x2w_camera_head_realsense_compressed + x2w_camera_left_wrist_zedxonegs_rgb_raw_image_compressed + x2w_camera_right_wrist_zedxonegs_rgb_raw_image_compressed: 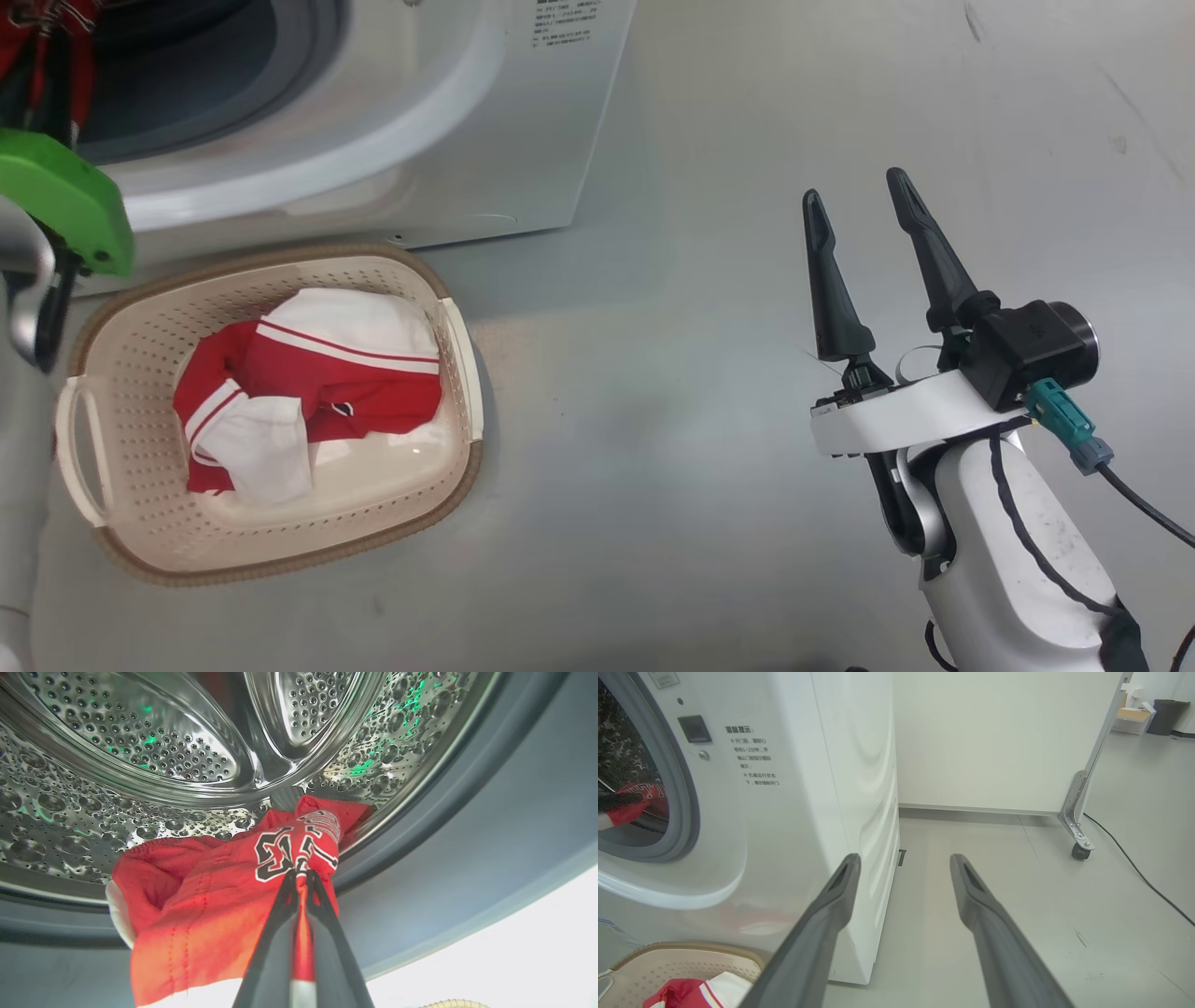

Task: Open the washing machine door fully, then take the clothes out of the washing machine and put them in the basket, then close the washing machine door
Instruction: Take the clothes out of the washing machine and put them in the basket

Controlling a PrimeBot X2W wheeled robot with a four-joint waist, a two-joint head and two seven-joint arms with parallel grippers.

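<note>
The robot's left hand (301, 872) was clamped tight on a fold of a red jersey (201, 914) with black-and-white lettering, at the mouth of the steel drum (140, 742) inside the washing machine (420, 121). The rest of the fabric sagged across the drum's lip towards the grey rubber gasket (467, 826). A second red-and-white garment (317, 383) lay crumpled in the cream basket (131, 373), which stood on the grey floor (700, 420) just in front of the machine, below its porthole. The right hand (855, 187) hung over bare floor well to the right of the basket, its two dark fingers spread wide apart and holding nothing.
</note>
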